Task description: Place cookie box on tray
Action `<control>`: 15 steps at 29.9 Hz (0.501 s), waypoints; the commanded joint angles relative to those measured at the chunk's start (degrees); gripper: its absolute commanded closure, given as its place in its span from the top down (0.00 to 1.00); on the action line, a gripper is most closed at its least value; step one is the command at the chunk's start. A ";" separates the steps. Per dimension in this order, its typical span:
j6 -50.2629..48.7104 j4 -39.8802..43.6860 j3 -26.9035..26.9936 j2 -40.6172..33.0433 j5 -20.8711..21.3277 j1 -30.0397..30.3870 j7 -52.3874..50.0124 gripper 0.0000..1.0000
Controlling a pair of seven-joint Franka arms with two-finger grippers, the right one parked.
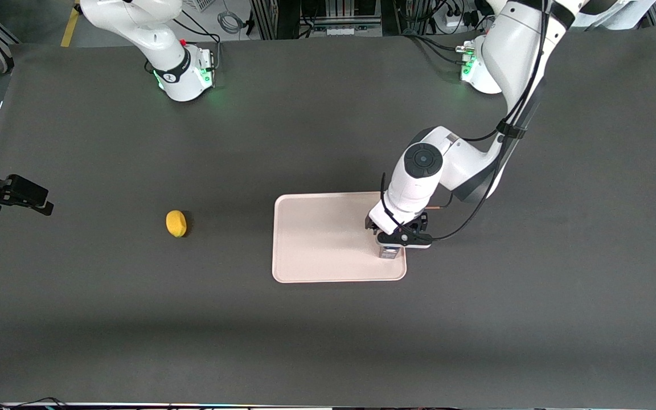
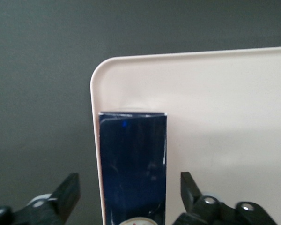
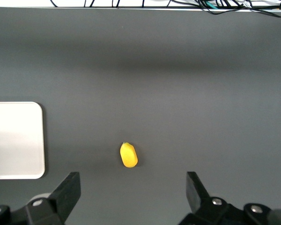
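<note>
The cookie box (image 2: 132, 164) is a slim dark-blue carton with a round white sticker at one end. It rests on the pale pink tray (image 2: 215, 103), along the tray's rim toward the working arm's end and close to a rounded corner. My left gripper (image 2: 129, 190) is just above the box and open. One finger (image 2: 68, 190) stands on each side of the box with a gap to it. In the front view the gripper (image 1: 399, 239) hides most of the box (image 1: 389, 251), which is on the tray (image 1: 316, 239) near the corner nearest the camera.
A small yellow lump (image 1: 176, 223) lies on the dark table mat toward the parked arm's end, well apart from the tray. It also shows in the right wrist view (image 3: 128, 155), with the tray's corner (image 3: 18, 140) beside it.
</note>
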 commanded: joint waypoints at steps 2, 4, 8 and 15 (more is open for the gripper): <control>-4.45 4.95 0.71 0.27 1.03 -1.14 -0.88 1.00; -6.56 6.36 0.62 0.09 0.94 -1.05 -0.61 1.00; -11.48 9.17 0.36 -0.70 0.15 -0.96 2.19 1.00; -18.25 11.29 0.45 -5.09 -3.79 0.35 9.04 1.00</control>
